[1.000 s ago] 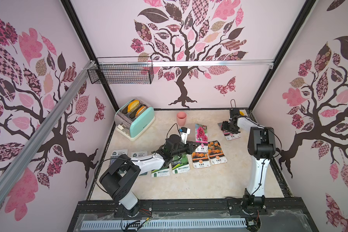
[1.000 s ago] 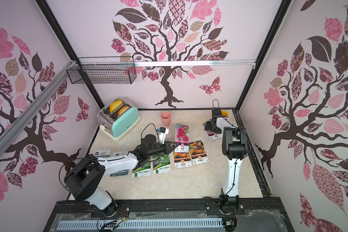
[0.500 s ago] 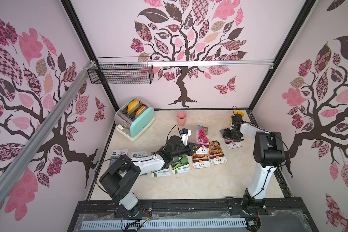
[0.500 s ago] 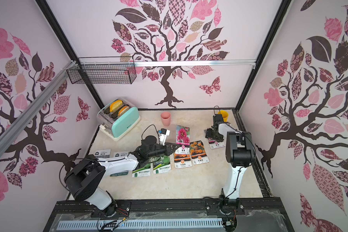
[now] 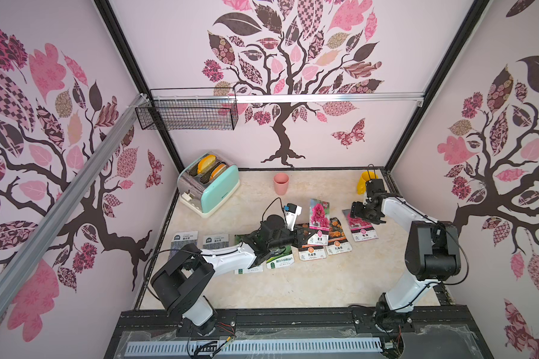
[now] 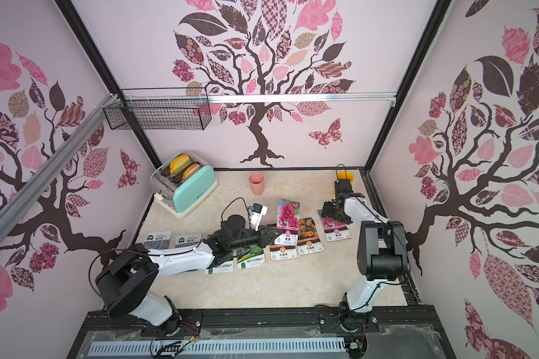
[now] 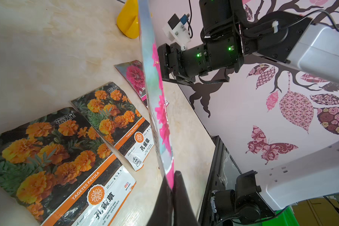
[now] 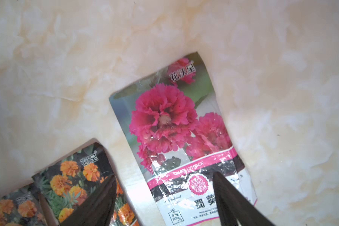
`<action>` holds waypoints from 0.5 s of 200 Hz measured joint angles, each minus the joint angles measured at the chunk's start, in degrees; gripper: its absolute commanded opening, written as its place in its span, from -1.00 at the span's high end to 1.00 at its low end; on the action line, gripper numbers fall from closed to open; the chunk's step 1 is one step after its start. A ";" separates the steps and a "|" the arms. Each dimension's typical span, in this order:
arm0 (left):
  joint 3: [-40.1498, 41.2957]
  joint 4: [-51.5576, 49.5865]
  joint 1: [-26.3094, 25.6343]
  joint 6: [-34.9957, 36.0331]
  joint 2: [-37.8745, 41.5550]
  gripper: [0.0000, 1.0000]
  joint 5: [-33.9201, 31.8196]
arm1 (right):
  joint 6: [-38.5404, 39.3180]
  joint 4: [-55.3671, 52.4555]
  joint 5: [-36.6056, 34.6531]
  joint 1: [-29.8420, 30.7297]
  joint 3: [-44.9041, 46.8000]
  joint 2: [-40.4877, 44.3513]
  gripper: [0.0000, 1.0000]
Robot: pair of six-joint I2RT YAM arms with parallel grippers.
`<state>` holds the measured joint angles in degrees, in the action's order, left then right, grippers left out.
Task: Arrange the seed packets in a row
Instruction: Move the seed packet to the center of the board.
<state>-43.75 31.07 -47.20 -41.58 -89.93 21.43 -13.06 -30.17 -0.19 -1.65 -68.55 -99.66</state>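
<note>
Several seed packets lie in a row on the marble table [image 5: 293, 286]: two lavender [image 5: 185, 239], two green gourd [image 5: 280, 261] and two marigold [image 5: 338, 239] [image 7: 53, 156]. My left gripper [image 5: 304, 234] [image 7: 173, 176] is shut on the bottom edge of a magenta-flower packet [image 5: 319, 214] [image 7: 157, 97], held raised over the marigold ones. A second magenta packet [image 5: 363, 230] [image 8: 168, 125] lies flat at the right end. My right gripper [image 5: 355, 211] [image 8: 164, 182] hovers open just above it, fingers [image 8: 221, 185] either side of its label strip.
A mint toaster [image 5: 210, 186] stands at the back left, a pink cup [image 5: 281, 183] at the back middle, a yellow cup [image 5: 363, 183] in the back right corner behind my right wrist. A wire basket [image 5: 189, 113] hangs on the back wall.
My right arm has swung forward, and the magenta packet under it now lies nearer the row's right end. The left gripper and its held packet shifted slightly right.
</note>
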 measured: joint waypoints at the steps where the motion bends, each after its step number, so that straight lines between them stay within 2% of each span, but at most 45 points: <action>1: 0.00 -0.02 0.00 0.00 0.00 1.00 0.00 | 0.00 -0.02 0.00 0.00 -0.11 -0.04 -0.58; 63: -0.04 -0.74 0.00 0.48 -0.07 1.00 -0.52 | 0.13 0.81 0.42 -0.02 -5.16 -9.60 -0.58; 100: -0.07 -0.72 0.02 0.44 -1.27 1.00 -0.46 | 0.44 0.92 0.42 -0.04 -4.50 -10.73 -0.58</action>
<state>-43.81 30.35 -47.18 -41.15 -91.20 20.97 -12.62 -29.26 0.23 -1.69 -73.06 -110.39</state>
